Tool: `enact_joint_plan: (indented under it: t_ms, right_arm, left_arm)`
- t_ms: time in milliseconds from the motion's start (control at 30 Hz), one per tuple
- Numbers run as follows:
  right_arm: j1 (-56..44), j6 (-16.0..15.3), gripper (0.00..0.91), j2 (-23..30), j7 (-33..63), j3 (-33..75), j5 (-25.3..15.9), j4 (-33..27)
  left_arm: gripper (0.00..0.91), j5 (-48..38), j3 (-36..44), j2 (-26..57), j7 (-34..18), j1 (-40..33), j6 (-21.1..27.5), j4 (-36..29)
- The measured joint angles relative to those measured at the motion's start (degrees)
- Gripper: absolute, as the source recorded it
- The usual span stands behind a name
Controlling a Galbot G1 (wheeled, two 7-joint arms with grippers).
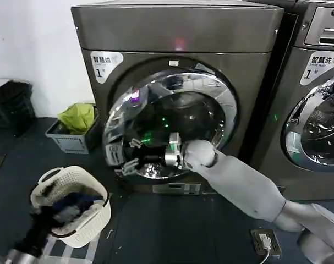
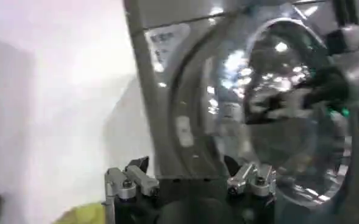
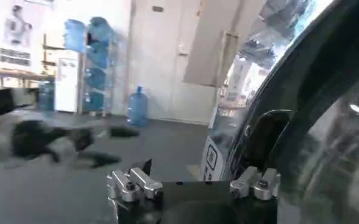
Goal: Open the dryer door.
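The dryer door (image 1: 178,118) is a round porthole with a wide chrome rim and dark glass, on the front of the grey machine. My right arm reaches in from the lower right. The right gripper (image 1: 131,155) stands open at the door's lower left rim. In the right wrist view the right gripper (image 3: 197,173) has its fingers spread, with the door's dark edge (image 3: 313,122) beside one finger and nothing clamped. The left gripper (image 2: 187,164) is open and empty, facing the door (image 2: 277,91) from a distance. The left arm (image 1: 23,242) is a dark blur at the bottom left.
A white laundry basket (image 1: 73,203) with dark clothes stands on the floor at the lower left. A grey bin (image 1: 73,140) holding green cloth sits beside the dryer. A second chrome-doored machine (image 1: 321,110) stands to the right. A power socket (image 1: 266,240) lies on the floor.
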Motion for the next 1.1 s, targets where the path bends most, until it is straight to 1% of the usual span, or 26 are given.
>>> enact_joint_plan:
  t_ms: [100,233,333,600,733,900,1000,1100]
  right_arm:
    - [-0.16,-0.02,0.907,-1.59,-1.64,0.30,1.50,1.99]
    - [-0.36,-0.02,0.907,-3.94,-5.33,1.12,1.63,4.83]
    - [-0.64,-0.03,0.907,-5.56,-7.47,1.73,1.69,7.03]
    - [-1.70,-0.08,0.907,-10.54,-12.90,3.02,4.11,12.32]
    - [-3.13,-0.32,0.907,-13.51,-15.17,4.43,4.71,15.02]
    - [-5.61,-0.34,0.907,-16.32,-17.65,6.69,6.19,17.24]
    - [-7.24,0.25,0.907,-16.73,-20.33,9.00,7.05,17.21]
    - [-8.89,0.89,0.907,-16.93,-23.03,12.06,7.62,15.73]
  left_arm:
    - [0.907,-1.48,-2.47,1.87,0.10,-1.08,-0.13,1.55]
    - [0.907,-2.68,-3.02,4.48,0.24,-2.96,-0.21,3.67]
    - [0.907,-2.96,-1.90,6.59,0.36,-4.05,-0.56,4.58]
    - [0.907,-3.95,3.27,11.90,0.59,-9.59,-0.84,7.99]
    - [0.907,-3.89,6.81,14.30,0.75,-14.11,-0.66,10.79]
    - [0.907,-3.19,12.33,15.54,1.19,-22.38,0.60,14.95]
    - [0.907,-3.17,15.92,15.88,1.78,-27.14,1.10,17.34]
    - [0.907,-3.22,19.61,15.97,2.53,-31.41,1.52,19.30]
